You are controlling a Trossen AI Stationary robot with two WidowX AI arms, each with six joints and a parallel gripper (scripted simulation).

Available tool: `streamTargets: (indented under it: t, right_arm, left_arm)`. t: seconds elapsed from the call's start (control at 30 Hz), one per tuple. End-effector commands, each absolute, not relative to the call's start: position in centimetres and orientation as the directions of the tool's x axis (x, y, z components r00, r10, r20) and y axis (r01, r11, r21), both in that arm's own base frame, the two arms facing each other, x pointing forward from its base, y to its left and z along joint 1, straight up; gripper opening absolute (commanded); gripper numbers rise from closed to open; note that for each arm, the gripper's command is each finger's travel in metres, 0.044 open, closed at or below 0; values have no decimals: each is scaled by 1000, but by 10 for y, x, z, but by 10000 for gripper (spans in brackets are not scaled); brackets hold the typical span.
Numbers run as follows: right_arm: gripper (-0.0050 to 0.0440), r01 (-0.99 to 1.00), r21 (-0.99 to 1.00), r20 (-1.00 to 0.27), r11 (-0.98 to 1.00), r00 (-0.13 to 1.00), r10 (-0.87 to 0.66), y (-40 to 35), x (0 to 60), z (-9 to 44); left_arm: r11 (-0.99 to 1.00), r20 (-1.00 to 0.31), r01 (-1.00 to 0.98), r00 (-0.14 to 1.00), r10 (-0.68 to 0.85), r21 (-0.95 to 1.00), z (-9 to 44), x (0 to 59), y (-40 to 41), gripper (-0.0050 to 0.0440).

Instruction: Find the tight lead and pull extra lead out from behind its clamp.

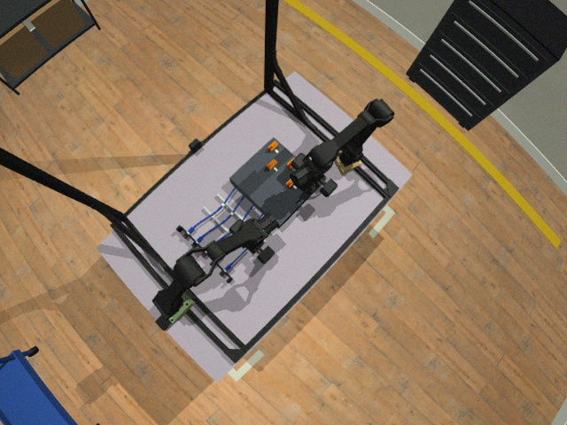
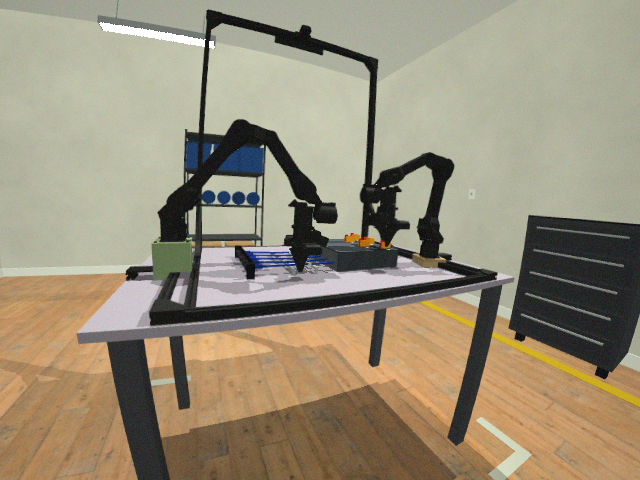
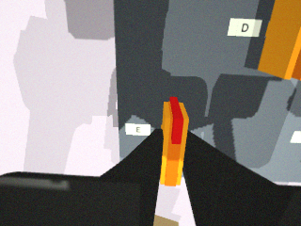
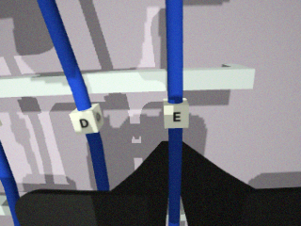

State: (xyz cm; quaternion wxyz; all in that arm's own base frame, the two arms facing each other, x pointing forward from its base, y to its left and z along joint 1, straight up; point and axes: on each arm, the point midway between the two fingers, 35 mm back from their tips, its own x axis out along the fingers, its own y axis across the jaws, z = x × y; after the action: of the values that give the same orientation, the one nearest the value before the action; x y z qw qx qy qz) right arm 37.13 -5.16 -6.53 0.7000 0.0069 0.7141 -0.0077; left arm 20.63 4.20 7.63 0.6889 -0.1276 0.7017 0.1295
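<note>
Wooden floor (image 1: 412,297) (image 2: 310,382) under pale bench (image 1: 283,279) (image 2: 116,321); dark box (image 1: 253,177) (image 2: 364,260) (image 3: 140,42) on top. Left hand (image 1: 313,178) (image 2: 386,242) (image 3: 174,136) clamped on orange handle E (image 3: 172,153), label E (image 3: 137,129) at handle's nine o'clock in left wrist view. Handle D (image 3: 278,40) toward two o'clock. Right hand (image 1: 251,241) (image 2: 300,267) (image 4: 174,145) closed on blue lead E (image 4: 174,47), past its lettered tag (image 4: 176,114). Lead D (image 4: 63,49) toward ten o'clock in right wrist view, apart from fingers. Handle E perhaps raised; hard to judge from here.

Black drawer cabinet (image 1: 485,59) (image 2: 573,289) near pale walls (image 1: 540,98) (image 2: 103,129), wood-plank floor (image 1: 435,320) (image 2: 289,413).
</note>
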Motion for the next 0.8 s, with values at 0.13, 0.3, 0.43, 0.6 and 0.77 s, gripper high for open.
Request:
streamTargets:
  t: [0.13, 0.3, 0.43, 0.6, 0.77]
  right_arm:
    - [-50, 21, -5, -1000, 1000, 9, -5, -52, 378, -56]
    - [-50, 21, -5, -1000, 1000, 9, -5, -52, 378, -56]
    - [-50, 21, -5, -1000, 1000, 9, -5, -52, 378, -56]
    - [-50, 21, -5, -1000, 1000, 9, -5, -52, 378, -56]
    - [-50, 21, -5, -1000, 1000, 9, -5, -52, 378, -56]
  left_arm:
    - [934, -1000, -358, 7, 4, 2, 85, 211, 43, -50]
    - [934, -1000, -358, 7, 4, 2, 90, 211, 43, -50]
    - [934, -1000, -358, 7, 4, 2, 94, 211, 43, -50]
    - [934, -1000, -358, 7, 4, 2, 98, 211, 43, -50]
    - [934, -1000, -358, -2, 2, 3, 88, 211, 43, -50]
